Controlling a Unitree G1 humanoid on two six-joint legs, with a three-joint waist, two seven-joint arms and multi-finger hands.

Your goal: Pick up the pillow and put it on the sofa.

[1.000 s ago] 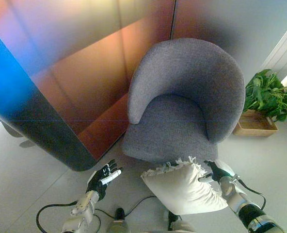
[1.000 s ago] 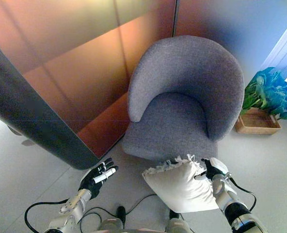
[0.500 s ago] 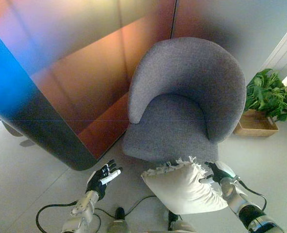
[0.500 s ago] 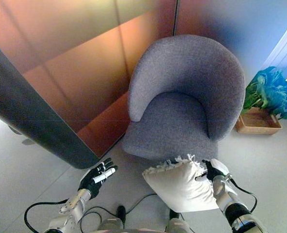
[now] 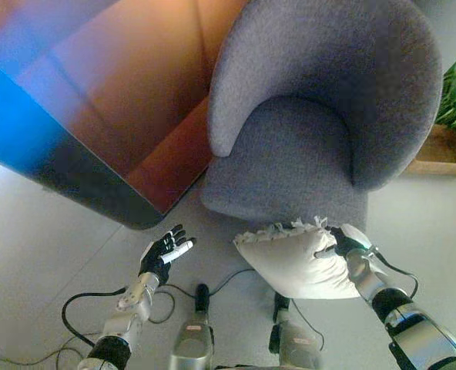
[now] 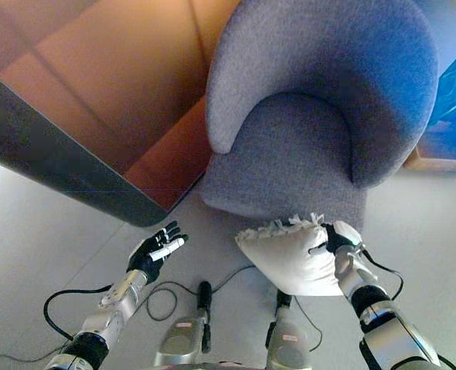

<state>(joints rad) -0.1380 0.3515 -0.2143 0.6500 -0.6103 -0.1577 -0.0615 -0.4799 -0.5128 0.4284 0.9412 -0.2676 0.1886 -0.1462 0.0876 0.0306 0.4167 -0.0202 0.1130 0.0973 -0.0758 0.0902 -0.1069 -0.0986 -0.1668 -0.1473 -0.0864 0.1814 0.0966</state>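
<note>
A white pillow [image 5: 290, 258] with a fringed edge hangs in front of the grey armchair [image 5: 305, 139], just below the front of its seat. My right hand [image 5: 346, 245] is shut on the pillow's right edge and holds it off the floor. It also shows in the right eye view [image 6: 334, 243], with the pillow [image 6: 286, 258]. My left hand [image 5: 163, 256] is open and empty over the floor, to the left of the pillow and apart from it.
A dark curved panel with an orange-brown face [image 5: 97, 131] stands at the left, close to the armchair. A potted green plant in a wooden box [image 5: 451, 123] stands at the right edge. Grey floor [image 5: 43, 254] lies around.
The camera has tilted down, so the whole scene sits higher in the picture. My right hand still holds the pillow; the armchair's front now lies closer to it.
</note>
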